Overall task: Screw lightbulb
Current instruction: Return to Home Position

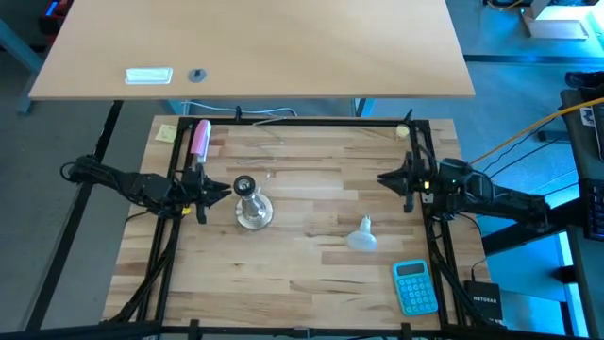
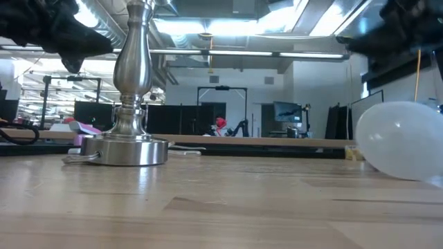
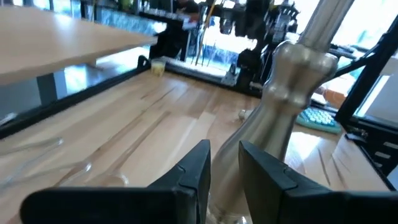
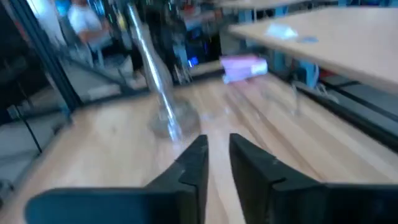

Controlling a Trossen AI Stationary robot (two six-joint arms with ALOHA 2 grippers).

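Observation:
The white lightbulb (image 1: pixel 362 236) lies on its side on the wooden table (image 1: pixel 311 274), right of centre, its globe (image 2: pixel 401 142) resting on the boards. The metal socket stand (image 1: pixel 251 204) stands upright on its round base (image 2: pixel 128 151) at centre left. My left gripper (image 1: pixel 225 190) hovers shut just left of the stand's top, and the stand's stem (image 3: pixel 292 93) shows beyond its fingers (image 3: pixel 225 165). My right gripper (image 1: pixel 382 177) is shut in the air at the table's right side, pointing toward the stand (image 4: pixel 163 118), well off the lightbulb.
A blue calculator (image 1: pixel 415 286) lies near the front right corner. A pink object (image 1: pixel 200 140) and a yellow note (image 1: pixel 166 133) sit at the far left. A black frame (image 1: pixel 302 120) runs around the table, and a larger desk (image 1: pixel 255 47) stands behind it.

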